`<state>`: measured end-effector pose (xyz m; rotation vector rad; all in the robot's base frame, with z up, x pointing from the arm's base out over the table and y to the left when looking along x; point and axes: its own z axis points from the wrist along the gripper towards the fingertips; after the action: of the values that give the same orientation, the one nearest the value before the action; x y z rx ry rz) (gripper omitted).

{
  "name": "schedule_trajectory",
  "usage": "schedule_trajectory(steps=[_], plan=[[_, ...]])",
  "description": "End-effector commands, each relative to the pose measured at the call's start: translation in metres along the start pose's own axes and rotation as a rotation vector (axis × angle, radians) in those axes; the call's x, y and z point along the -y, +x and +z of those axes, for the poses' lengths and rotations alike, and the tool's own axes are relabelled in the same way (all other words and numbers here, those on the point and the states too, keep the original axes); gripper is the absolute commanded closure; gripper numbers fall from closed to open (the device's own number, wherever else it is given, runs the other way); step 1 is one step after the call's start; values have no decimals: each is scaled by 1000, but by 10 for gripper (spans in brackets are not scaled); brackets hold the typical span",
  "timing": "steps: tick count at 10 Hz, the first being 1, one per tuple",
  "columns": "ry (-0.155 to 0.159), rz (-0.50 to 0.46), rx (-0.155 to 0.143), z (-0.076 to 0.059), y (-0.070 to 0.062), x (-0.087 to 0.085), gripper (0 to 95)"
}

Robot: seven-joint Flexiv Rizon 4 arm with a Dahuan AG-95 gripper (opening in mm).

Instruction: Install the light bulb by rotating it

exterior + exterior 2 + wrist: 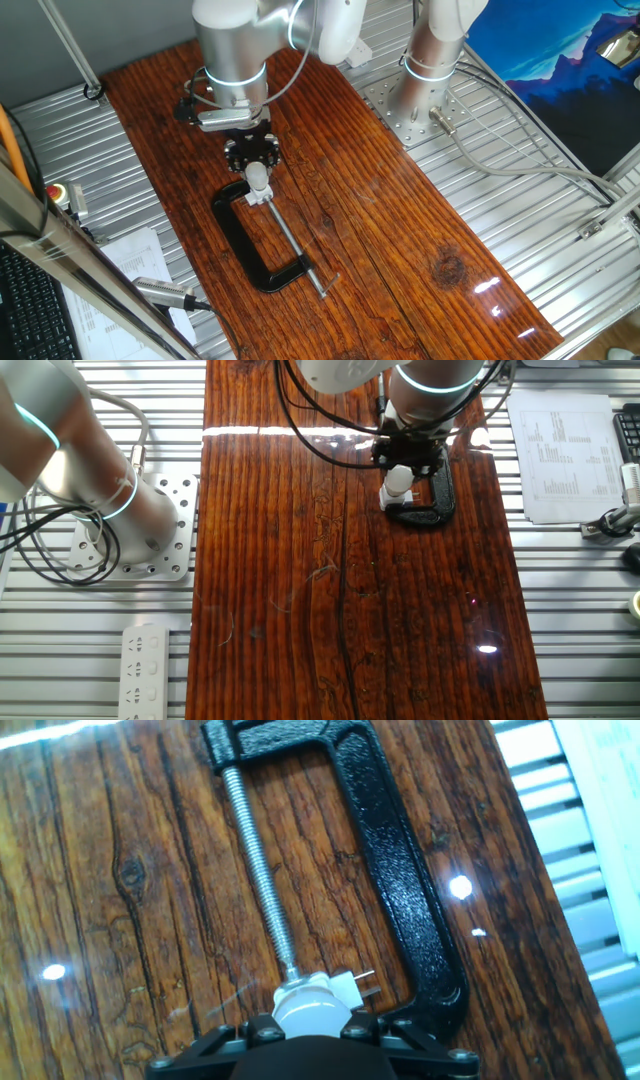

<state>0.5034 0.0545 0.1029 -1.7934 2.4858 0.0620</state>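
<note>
The white frosted light bulb stands in a small white socket block at the tip of a black C-clamp's screw. My gripper is over the bulb, a black finger pressed against each side, shut on it. From the side, the light bulb pokes out below the gripper, above the socket block. From the opposite side, the light bulb and socket block sit under the gripper. The bulb's screw base is hidden.
The black C-clamp lies flat on the wooden board. The arm's base is bolted beside the board's long edge. A red stop button, printed papers and a power strip lie off the board.
</note>
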Motion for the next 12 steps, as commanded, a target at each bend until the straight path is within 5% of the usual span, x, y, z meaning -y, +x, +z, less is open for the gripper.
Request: schedule_trajectory(steps=[1, 12], plan=[[1, 77, -6, 1, 1, 1, 760], [-9, 591, -15, 0, 1, 1, 760]])
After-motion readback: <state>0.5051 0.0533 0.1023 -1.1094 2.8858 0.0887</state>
